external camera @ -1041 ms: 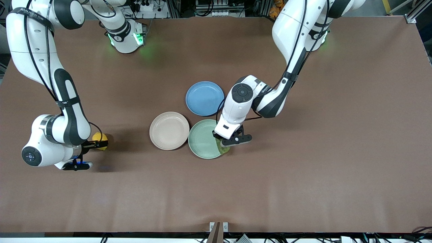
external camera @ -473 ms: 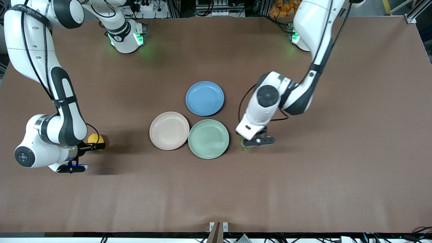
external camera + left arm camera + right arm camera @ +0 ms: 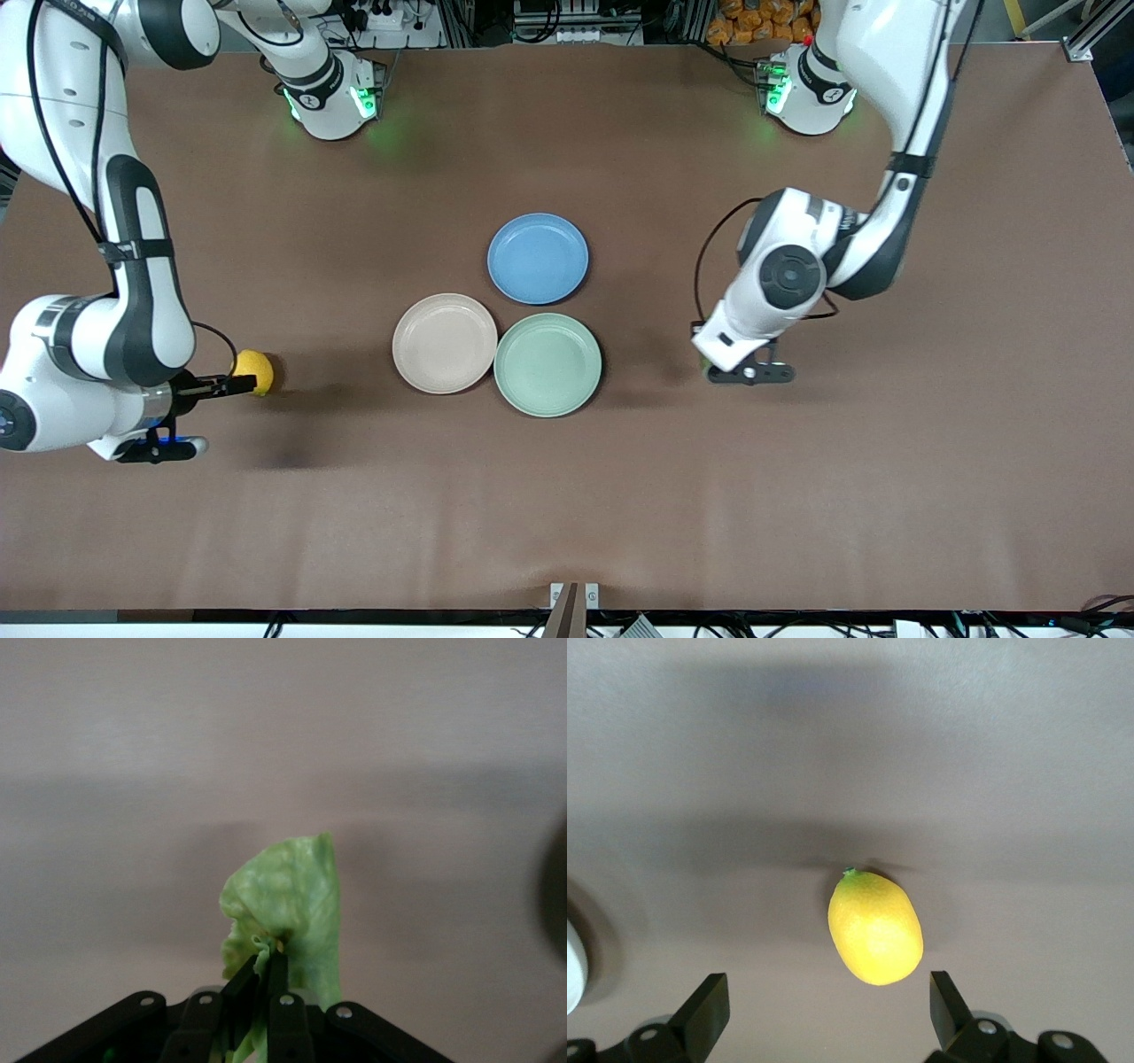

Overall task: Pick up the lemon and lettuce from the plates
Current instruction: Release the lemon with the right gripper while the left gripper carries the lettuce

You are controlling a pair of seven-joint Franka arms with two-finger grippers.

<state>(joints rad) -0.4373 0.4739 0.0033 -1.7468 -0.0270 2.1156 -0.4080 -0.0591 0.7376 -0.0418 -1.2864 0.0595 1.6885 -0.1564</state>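
Brown matting is covering the table, with the beige plate and green plate sitting touching at its middle, a blue plate just beside them. The left gripper is pinching the lettuce over bare table toward its own end. The right gripper is hanging spread over the lemon, which is lying on the table near the right arm's end.

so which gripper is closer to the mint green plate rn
Left. The left gripper, shut on the lettuce, is over bare table just off the mint green plate; the open right gripper is by the lemon, well past the beige plate.
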